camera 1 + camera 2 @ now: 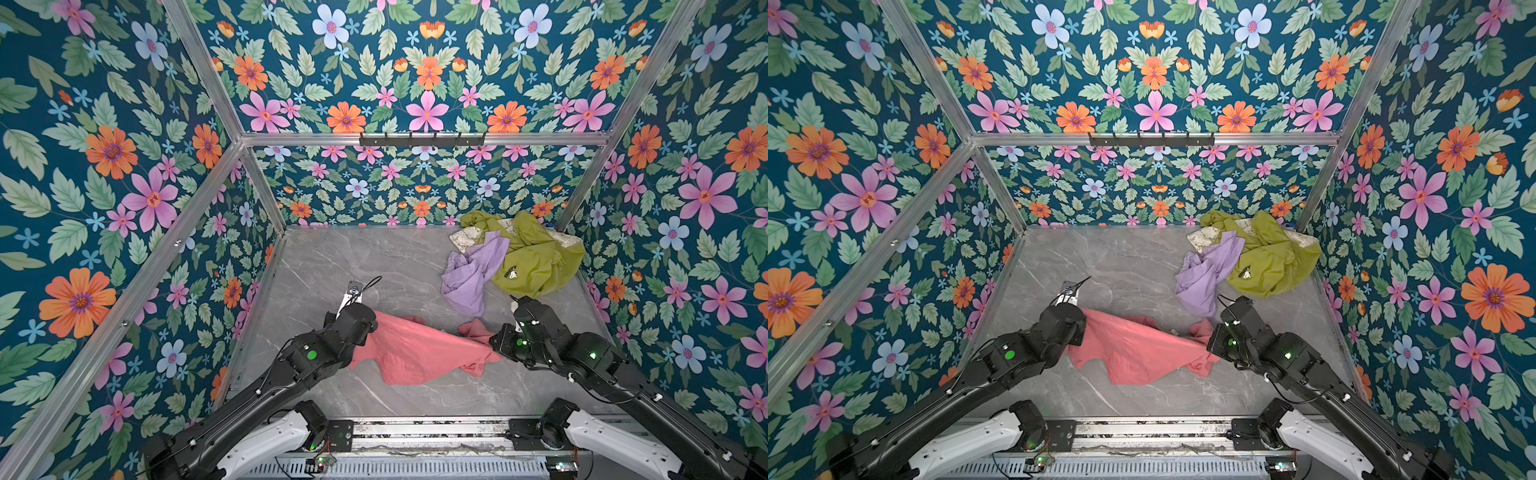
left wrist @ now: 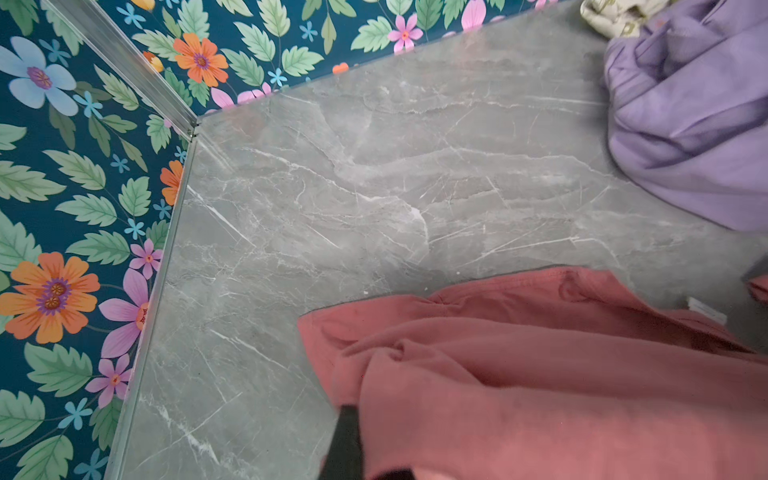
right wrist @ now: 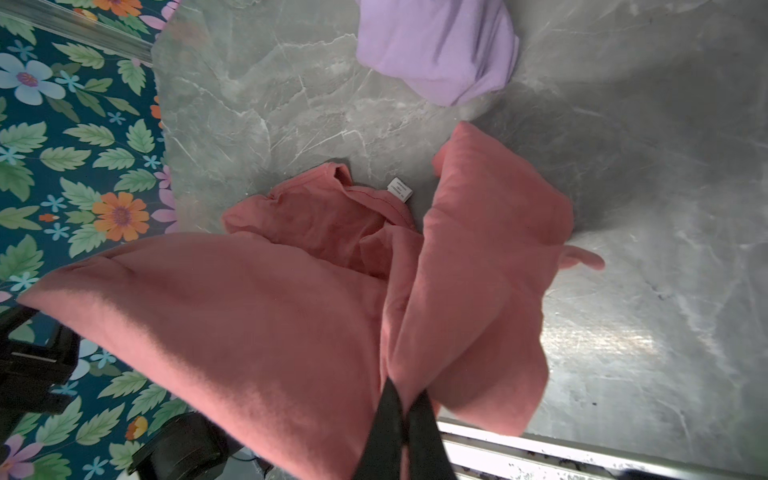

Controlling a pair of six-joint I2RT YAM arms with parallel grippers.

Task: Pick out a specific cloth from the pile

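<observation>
Far left, the table [image 1: 324, 257] is lying bare. The pile [image 1: 528, 257] is crowding far right, the cloth [image 1: 415, 349] spanning mid-front.

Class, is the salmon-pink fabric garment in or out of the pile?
Out. The salmon-pink fabric garment sits apart from the heap of mixed cloths, marble showing between.

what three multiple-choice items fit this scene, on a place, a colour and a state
1. Where on the table is the pile?
A far right corner
B near left corner
C centre

2. What colour is the cloth apart from the pile?
A lilac
B salmon pink
C olive green

3. What state is the right hand in?
A open, empty
B shut on the cloth
C resting on the pile

Key: 1 A, both top views show it back right. 2 B, plainly pink. 3 B, the right wrist view shows fabric pinched.
</observation>
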